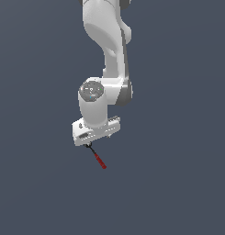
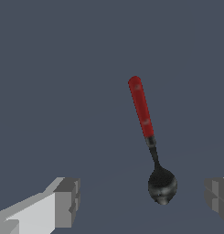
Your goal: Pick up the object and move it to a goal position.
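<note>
The object (image 2: 143, 107) is a small spoon-like tool with a red handle, a short black shaft and a rounded black head (image 2: 162, 185). It lies on the flat grey-blue surface. In the wrist view my gripper (image 2: 141, 199) is open, its grey fingertips (image 2: 66, 201) set wide apart. The black head sits in the gap between them, nearer one finger, and touches neither. The red handle points away from the fingers. In the exterior view the gripper (image 1: 92, 141) hangs just over the tool's black end, and the red handle (image 1: 101, 161) sticks out below it toward the exterior view's right.
The white arm (image 1: 109, 50) comes down from the top of the exterior view. Around it there is only the plain grey-blue surface (image 1: 178, 183).
</note>
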Controlling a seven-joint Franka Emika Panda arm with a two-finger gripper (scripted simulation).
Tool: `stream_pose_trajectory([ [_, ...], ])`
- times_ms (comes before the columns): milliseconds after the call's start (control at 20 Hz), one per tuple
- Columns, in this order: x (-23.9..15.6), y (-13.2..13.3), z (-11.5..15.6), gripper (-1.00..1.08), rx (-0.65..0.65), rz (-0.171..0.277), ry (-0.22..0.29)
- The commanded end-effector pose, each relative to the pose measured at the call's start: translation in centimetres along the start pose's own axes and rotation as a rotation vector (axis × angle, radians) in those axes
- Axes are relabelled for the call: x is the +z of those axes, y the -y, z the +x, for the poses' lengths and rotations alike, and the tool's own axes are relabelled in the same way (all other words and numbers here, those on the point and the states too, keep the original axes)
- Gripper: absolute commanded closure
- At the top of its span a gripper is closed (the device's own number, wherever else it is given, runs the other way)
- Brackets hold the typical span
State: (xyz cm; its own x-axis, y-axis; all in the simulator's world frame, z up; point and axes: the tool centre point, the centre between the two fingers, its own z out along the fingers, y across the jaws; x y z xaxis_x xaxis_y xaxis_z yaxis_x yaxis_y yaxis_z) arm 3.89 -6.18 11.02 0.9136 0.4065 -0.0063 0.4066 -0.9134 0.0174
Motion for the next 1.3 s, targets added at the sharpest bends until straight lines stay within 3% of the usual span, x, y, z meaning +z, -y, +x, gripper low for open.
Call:
stream_pose_trajectory([
  [0, 0.9, -0.6, 0.2, -0.92, -0.063, 0.002, -0.001],
  [600, 4.2, -2.7, 0.8, -0.92, -0.281, 0.013, -0.007],
  [1250, 5.3, -3.2, 0.8, -0.92, -0.326, 0.016, -0.009],
])
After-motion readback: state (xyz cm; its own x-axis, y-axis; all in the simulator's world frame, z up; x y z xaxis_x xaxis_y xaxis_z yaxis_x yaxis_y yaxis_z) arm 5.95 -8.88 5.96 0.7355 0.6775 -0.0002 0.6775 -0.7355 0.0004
